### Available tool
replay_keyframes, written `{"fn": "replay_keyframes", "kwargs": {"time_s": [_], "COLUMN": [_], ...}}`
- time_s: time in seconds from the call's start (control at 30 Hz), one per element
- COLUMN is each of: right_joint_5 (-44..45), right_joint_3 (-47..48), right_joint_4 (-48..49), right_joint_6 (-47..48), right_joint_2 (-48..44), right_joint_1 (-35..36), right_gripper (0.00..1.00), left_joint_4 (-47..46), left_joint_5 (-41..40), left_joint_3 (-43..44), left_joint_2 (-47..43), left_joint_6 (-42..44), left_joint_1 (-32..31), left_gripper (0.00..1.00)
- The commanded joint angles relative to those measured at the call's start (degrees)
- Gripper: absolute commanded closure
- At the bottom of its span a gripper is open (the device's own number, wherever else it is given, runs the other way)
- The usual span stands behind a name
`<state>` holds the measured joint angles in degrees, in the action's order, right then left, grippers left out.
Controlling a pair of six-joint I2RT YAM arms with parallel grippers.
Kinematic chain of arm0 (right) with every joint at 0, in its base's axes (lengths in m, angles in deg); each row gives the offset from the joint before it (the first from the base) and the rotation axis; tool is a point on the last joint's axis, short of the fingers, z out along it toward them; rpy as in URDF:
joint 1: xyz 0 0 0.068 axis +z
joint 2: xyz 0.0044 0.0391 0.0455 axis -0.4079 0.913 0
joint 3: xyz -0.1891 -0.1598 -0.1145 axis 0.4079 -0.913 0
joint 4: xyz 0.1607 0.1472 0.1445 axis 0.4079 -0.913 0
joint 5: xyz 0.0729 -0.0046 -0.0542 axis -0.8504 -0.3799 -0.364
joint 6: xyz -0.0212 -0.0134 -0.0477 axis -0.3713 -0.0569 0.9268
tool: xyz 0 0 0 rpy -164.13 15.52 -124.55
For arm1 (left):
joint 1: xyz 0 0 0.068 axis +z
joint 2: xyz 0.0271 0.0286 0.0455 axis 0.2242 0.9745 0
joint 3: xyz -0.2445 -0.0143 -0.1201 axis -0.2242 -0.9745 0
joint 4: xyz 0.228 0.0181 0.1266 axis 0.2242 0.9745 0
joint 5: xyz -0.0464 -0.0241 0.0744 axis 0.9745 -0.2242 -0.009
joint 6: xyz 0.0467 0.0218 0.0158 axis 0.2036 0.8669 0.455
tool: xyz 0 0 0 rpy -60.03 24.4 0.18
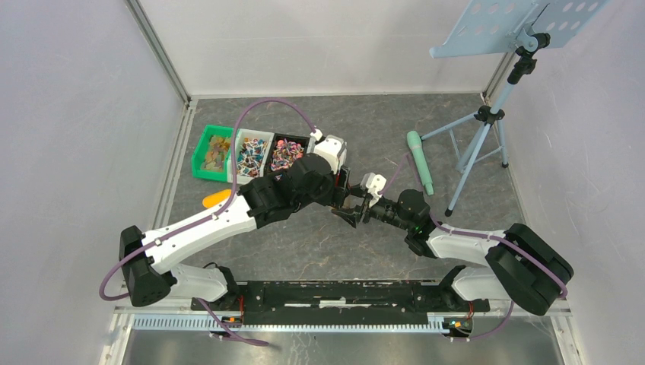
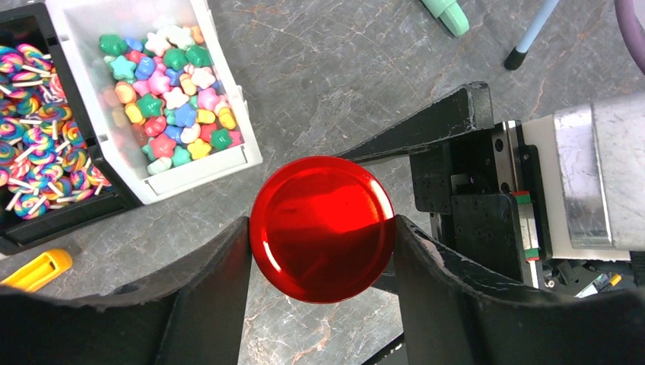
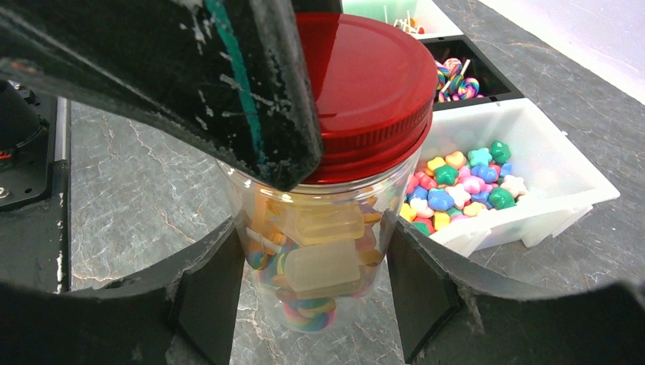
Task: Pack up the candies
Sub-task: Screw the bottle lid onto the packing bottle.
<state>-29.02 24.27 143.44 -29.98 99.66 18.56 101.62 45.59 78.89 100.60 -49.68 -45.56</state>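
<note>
A clear jar (image 3: 319,228) holding candies stands between the pads of my right gripper (image 3: 316,251), which is shut on its sides. A red lid (image 2: 321,228) sits on top of the jar, and my left gripper (image 2: 321,230) reaches down from above with both fingers pressed against the lid's rim. One left finger (image 3: 228,91) hides part of the lid (image 3: 365,76) in the right wrist view. More candies, star-shaped ones (image 2: 167,91), fill a white bin (image 2: 228,163), and swirl lollipops (image 2: 34,152) fill a black bin. Both grippers meet at mid-table (image 1: 351,204).
A row of green (image 1: 201,152), white (image 1: 253,154) and black (image 1: 287,154) bins sits behind the arms. An orange scoop (image 1: 215,199) lies in front of the bins. A mint-green handle (image 1: 419,161) and a stand's tripod legs (image 1: 487,122) occupy the right side.
</note>
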Motion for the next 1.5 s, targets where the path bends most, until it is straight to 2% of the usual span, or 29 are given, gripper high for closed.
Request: {"fn": "replay_keyframes", "kwargs": {"time_s": [0.0, 0.07, 0.2, 0.33, 0.5, 0.63, 0.83, 0.93, 1.03, 1.17, 1.47], "right_joint_5": [-5.1, -7.9, -11.9, -16.9, -26.9, -34.3, -43.7, -45.5, -43.9, -38.6, -30.9], "right_joint_3": [0.1, -0.2, -1.4, -2.4, -2.7, -1.8, 1.7, 3.3, 4.0, 5.2, 3.2], "right_joint_4": [7.8, 8.3, 11.1, 15.0, 19.8, 22.9, 19.7, 15.4, 8.4, -2.6, -7.0], "right_joint_6": [2.2, 4.5, 7.1, 7.4, 6.4, 3.8, 2.1, 3.1, 8.1, 15.6, 20.3], "right_joint_2": [-1.4, -2.0, -3.6, -4.7, -4.9, -4.2, -2.0, -1.2, -1.6, -2.6, -2.7], "right_joint_1": [0.2, 0.2, -0.3, -1.3, -2.8, -4.3, -5.8, -6.5, -6.5, -6.5, -6.6], "right_gripper": [0.63, 0.63, 0.63, 0.63, 0.63, 0.63, 0.62, 0.62, 0.55, 0.43, 0.08], "left_joint_4": [-4.2, -5.5, -6.5, -2.9, 3.9, 8.3, 16.5, 18.1, 17.3, 12.2, -1.2], "left_joint_5": [5.9, 10.6, 23.6, 33.7, 42.0, 43.2, 44.5, 45.5, 47.1, 46.9, 41.8], "left_joint_3": [-2.4, -3.9, -8.8, -10.5, -10.0, -8.4, -4.3, -3.4, -2.9, -4.4, -12.0], "left_joint_2": [-2.5, -3.6, -7.1, -8.6, -8.0, -6.4, -2.0, -1.2, -1.2, -2.0, -3.9], "left_joint_6": [5.5, 11.6, 25.9, 37.9, 51.5, 59.0, 68.7, 70.7, 70.0, 66.3, 59.1], "left_joint_1": [0.4, 0.5, 0.7, 1.0, 1.2, 1.2, 1.5, 2.4, 4.5, 7.5, 11.7], "left_gripper": [0.48, 0.56, 0.6, 0.66, 0.75, 0.78, 0.82, 0.85, 0.89, 0.98, 0.98]}}
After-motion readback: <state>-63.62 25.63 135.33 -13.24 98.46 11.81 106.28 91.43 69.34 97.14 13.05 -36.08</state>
